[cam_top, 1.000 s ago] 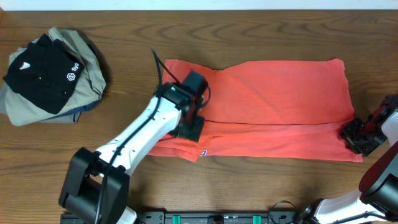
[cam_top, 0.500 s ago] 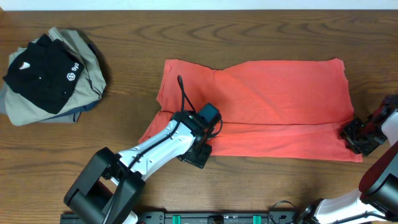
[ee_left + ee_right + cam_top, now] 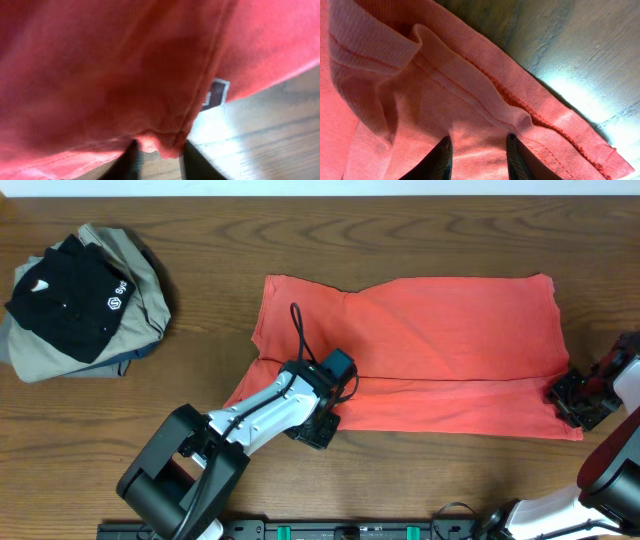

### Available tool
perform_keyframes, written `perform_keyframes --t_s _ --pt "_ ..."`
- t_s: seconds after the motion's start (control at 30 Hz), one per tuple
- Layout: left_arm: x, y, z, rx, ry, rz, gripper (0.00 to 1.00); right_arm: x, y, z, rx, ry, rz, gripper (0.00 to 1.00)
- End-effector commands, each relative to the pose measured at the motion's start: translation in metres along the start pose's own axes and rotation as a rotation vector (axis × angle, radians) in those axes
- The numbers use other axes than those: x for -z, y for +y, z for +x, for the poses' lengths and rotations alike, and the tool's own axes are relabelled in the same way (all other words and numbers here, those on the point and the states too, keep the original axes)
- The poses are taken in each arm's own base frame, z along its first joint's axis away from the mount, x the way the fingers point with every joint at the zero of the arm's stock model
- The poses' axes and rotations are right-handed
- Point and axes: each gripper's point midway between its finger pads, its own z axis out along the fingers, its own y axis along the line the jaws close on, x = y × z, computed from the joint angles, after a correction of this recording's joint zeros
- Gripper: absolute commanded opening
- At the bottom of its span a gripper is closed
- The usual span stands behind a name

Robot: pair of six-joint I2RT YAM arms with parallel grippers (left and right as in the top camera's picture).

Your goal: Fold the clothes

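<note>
Not yet pinching shirt point(image 3: 440, 340): left gripper point(image 3: 318, 430) still closing on near hem by label point(image 3: 215, 94), right gripper point(image 3: 572, 402) part open at right corner. Shirt spread mid-table point(image 3: 400, 230).

Left arm point(image 3: 260, 406), right arm point(image 3: 629, 383) low, jaws narrow.

Left tool point(image 3: 161, 152) — from T-shirt point(image 3: 450, 350) middle to near hem point(image 3: 200, 95)

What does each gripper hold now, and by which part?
Neither yet holds the coral-red T-shirt by its near edge: the left gripper is still closing on the hem by the label, the right gripper is part open at the right corner.
</note>
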Motion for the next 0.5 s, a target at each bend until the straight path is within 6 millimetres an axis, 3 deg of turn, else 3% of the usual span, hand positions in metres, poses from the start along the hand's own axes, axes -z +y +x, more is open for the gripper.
perform_keyframes --t_s 0.0,0.13,0.23,0.3,0.47 --pt "-0.005 0.006 0.005 -0.020 0.017 -0.035 0.06 -0.004 -0.003 0.005 0.010 0.014 0.008 0.34" --pt "0.003 0.008 0.001 -0.007 0.008 -0.055 0.06 -0.004 -0.003 0.005 0.010 0.014 0.008 0.34" --pt "0.025 0.018 -0.010 -0.001 -0.018 -0.122 0.06 -0.004 -0.003 0.005 0.011 0.014 0.008 0.34" --pt "0.046 0.027 -0.027 0.005 -0.070 -0.163 0.06 -0.004 -0.003 0.005 0.011 0.014 0.008 0.34" --pt "0.098 0.042 -0.094 0.079 -0.312 -0.152 0.06 -0.004 -0.003 0.005 0.011 0.014 0.008 0.34"
